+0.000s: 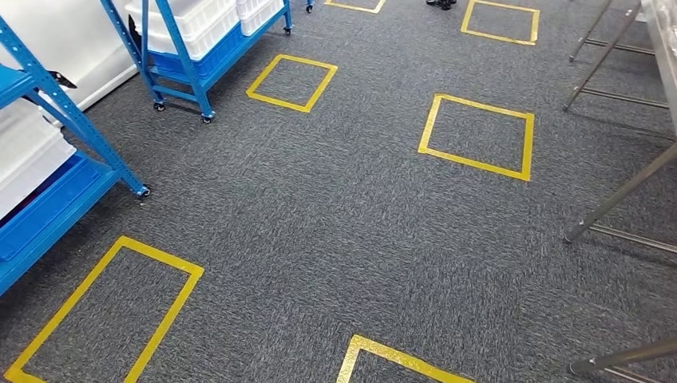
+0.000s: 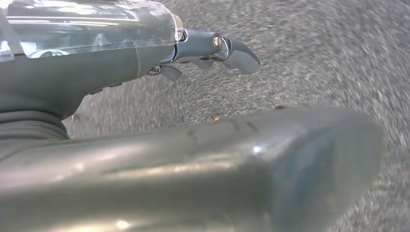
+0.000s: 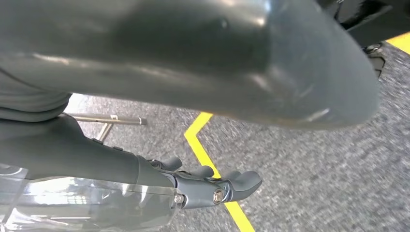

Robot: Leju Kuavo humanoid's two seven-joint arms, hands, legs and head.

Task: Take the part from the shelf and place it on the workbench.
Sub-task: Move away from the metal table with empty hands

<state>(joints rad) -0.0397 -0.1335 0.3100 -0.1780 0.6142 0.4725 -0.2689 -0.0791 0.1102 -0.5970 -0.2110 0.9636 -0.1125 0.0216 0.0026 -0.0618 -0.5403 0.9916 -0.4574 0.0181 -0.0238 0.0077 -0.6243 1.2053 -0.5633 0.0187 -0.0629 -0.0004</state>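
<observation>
I look down at grey carpet in the head view. A blue shelf [image 1: 76, 179] stands at the near left with a white bin [image 1: 28, 152] on it. A second blue shelf [image 1: 192, 56] on castors holds white bins further back. The workbench edge [image 1: 663, 48] and its metal legs [image 1: 619, 195] run along the right. My left hand [image 2: 159, 150] hangs over the carpet with its fingers [image 2: 227, 48] apart from the thumb, holding nothing. My right hand [image 3: 159, 72] hangs the same way, fingers [image 3: 217, 188] spread and empty, above a yellow tape line [image 3: 208, 154].
Yellow tape squares mark the carpet: one at the near left [image 1: 108, 311], one at the near centre, two in the middle [image 1: 291, 82] [image 1: 477, 136], two at the far back [image 1: 499, 21]. Open carpet lies between the shelves and the workbench legs.
</observation>
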